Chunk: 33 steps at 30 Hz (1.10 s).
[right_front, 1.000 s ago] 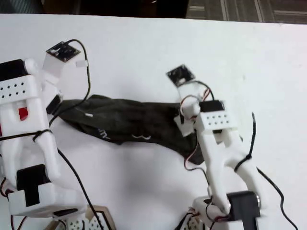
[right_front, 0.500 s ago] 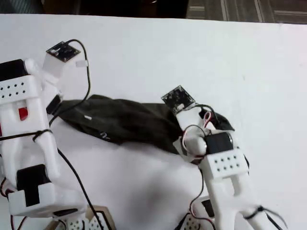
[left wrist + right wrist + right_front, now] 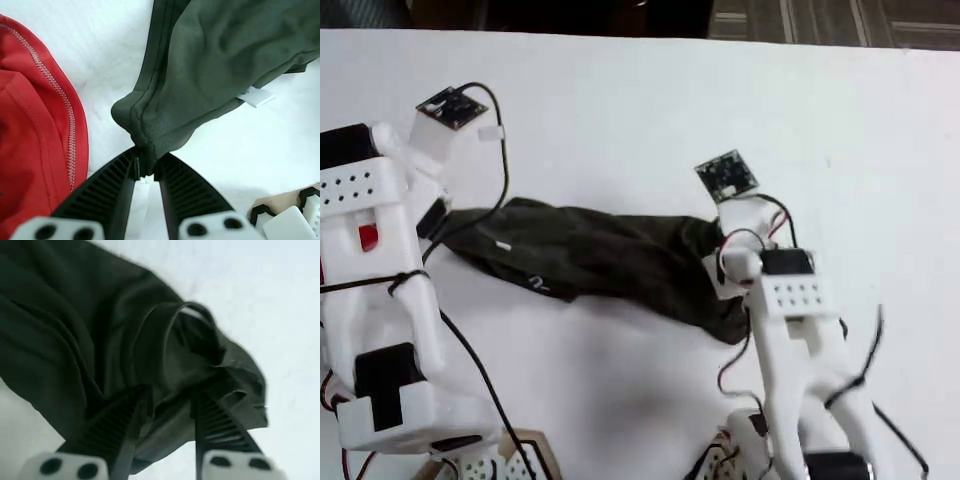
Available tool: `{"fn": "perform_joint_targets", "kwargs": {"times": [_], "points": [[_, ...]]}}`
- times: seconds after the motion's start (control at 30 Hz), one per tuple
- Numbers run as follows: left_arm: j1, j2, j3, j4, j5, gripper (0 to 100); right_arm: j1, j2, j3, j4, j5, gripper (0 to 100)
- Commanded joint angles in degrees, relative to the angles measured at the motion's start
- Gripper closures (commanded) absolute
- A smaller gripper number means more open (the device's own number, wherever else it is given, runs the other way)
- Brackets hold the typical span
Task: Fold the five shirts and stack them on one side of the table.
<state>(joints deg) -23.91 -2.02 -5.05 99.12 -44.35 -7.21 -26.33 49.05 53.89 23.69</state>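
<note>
High view: the dark green shirt [image 3: 600,262] lies bunched into a long, crumpled band across the middle of the white surface [image 3: 620,120], stretched between the left arm [image 3: 380,300] and the right arm [image 3: 790,320]. In the left wrist view the left tool [image 3: 146,172] is pinched nearly closed on a hemmed corner of this shirt, the cloth gathered into a narrow tuck between its ridged pads, with a small white label [image 3: 255,96] sticking out from an edge farther along. A red shirt [image 3: 35,125] with pale stitching lies just beside that pinched corner. In the right wrist view the right tool [image 3: 170,415] stands moderately apart over the shirt's right end, straddling a soft ridge of cloth near the collar [image 3: 192,315]; whether it grips anything I cannot tell. The fabric looks light, thin and limp, so it will likely sag, drag and fold on itself rather than keep any shape, and a shallow pinch could slip off. Hems, seams and the collar band look like the best holds, being thicker and less stretchy, and taking two well-separated corners should help pull it flat. The surface is smooth, plain and white, so cloth should slide over it easily. Beyond its far edge there is dark flooring [image 3: 820,20]
</note>
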Motion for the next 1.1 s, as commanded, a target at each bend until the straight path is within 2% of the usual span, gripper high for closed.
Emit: {"fn": "perform_joint_targets", "kwargs": {"times": [0.0,0.5,0.83,1.07], "points": [[0.0,-0.6,-0.2,-0.1,0.0,97,-1.7,2.4,-3.6,2.5,0.5,87.2],[0.2,-0.4,-0.5,-0.5,0.0,97,-9.1,-15.7,-4.6,18.9,0.6,87.2],[0.3,-0.4,-0.6,-0.5,0.0,97,-9.3,-16.5,-4.5,19.2,0.5,87.2],[0.3,-0.4,-0.7,-0.5,0.0,97,-16.0,-16.5,-0.4,19.3,0.2,87.2]]}}
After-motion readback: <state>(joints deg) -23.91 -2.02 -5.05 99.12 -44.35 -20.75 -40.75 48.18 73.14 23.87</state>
